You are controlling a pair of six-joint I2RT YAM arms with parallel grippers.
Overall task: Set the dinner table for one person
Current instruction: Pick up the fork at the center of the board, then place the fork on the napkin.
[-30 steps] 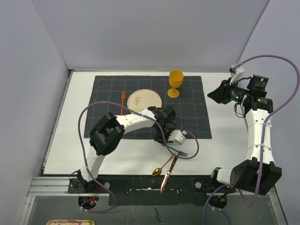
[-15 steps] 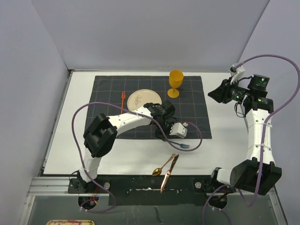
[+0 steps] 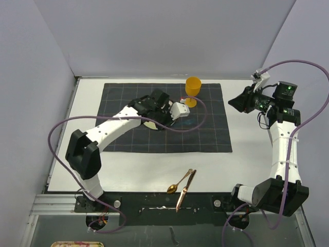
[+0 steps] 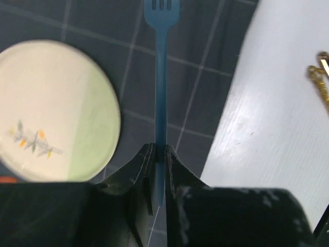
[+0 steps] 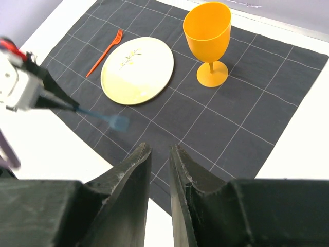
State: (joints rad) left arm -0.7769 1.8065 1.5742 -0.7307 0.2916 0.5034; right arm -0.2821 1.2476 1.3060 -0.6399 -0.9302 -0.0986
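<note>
The white dinner table [image 3: 128, 170] fills the scene between grey walls and lies under everything, its metal rail along the near edge by the arm bases. Nearest, on bare tabletop just beyond that rail, a gold spoon [image 3: 179, 182] and a gold knife [image 3: 185, 190] lie side by side, touching or nearly so, well apart from the place setting. Past them a dark grey gridded cloth [image 3: 211, 134] is spread across the middle of the table. Over it the left gripper [image 4: 159, 154] is clamped tight on the handle end of a blue fork [image 4: 161, 77], whose tines point away from the wrist. The fork hangs just beside a cream plate [image 4: 51, 108] on the goblet's side, well above the cloth. An orange fork [image 5: 105, 51] lies on the cloth at the plate's other side, and an orange goblet [image 3: 193, 90] stands upright towards the far edge of the cloth. The right gripper [image 5: 158, 154] hovers off to the right of the table, its jaws a little parted and holding nothing. The step in hand looks like placing the blue fork. The next move calls for lowering it flat beside the plate, parallel to the grid lines, then letting go without nudging the plate. The spoon and knife seem left to fetch.
</note>
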